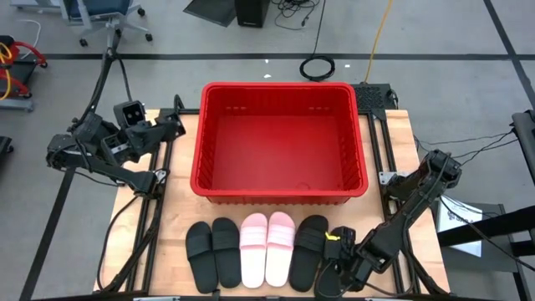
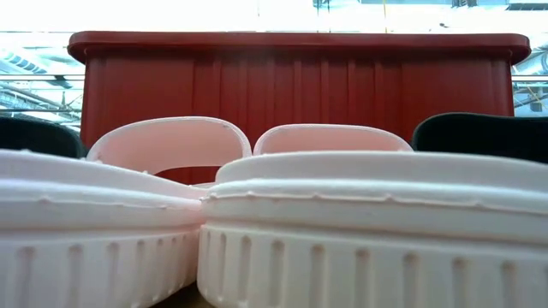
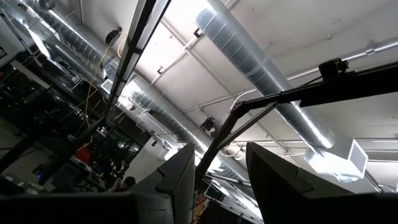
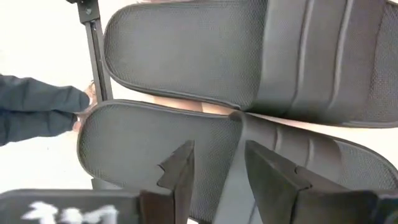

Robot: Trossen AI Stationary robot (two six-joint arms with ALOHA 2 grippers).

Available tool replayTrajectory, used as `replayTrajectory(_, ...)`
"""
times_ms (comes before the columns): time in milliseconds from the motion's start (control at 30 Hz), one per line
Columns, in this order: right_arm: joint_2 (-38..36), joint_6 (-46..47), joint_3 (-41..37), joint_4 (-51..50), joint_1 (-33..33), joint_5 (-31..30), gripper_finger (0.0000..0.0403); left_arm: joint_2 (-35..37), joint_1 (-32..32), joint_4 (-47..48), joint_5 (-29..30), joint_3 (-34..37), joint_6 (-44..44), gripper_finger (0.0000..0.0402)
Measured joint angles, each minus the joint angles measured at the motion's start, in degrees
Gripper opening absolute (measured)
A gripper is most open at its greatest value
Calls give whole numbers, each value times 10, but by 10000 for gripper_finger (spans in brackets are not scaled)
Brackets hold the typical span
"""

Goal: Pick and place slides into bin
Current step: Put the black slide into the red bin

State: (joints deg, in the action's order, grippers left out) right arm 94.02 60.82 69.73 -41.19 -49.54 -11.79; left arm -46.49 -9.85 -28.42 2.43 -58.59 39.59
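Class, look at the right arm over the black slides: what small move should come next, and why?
Probably lower the right claw onto the nearest black slide and close. Its fingers stand apart just above that slide, gripping nothing, and the red bin is empty.

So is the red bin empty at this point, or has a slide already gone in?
Empty. The high view shows the red bin's bare floor with nothing inside, and the black and pink slides are lined up on the table in front of it.

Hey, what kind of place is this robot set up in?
Most likely a robotics lab or industrial workshop: exposed silver ducts run under a bare ceiling, an office chair and loose cables sit on a taped grey floor, and the wooden table stands on a metal frame.
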Motion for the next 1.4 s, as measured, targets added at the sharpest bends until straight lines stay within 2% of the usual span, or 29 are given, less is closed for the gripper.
replayTrajectory(200,0,4,0,10,4,0,130,-3,-1,1,-65,0,28,147)
replayTrajectory(400,0,24,0,38,2,-2,130,-18,-26,-4,-75,0,30,147)
replayTrajectory(633,0,28,0,120,5,-11,130,-78,-135,-14,-108,0,11,147)
replayTrajectory(767,0,17,0,148,11,-18,130,-104,-205,5,-92,0,1,147)
replayTrajectory(967,0,-1,0,186,22,-17,130,-136,-288,44,-8,0,6,147)
replayTrajectory(1100,0,-24,0,225,41,-17,130,-151,-328,52,15,0,0,147)
replayTrajectory(1200,0,-35,0,247,57,-17,130,-164,-354,137,52,-24,12,147)
replayTrajectory(1400,0,-64,0,276,89,-16,130,-236,-385,452,75,-156,67,147)
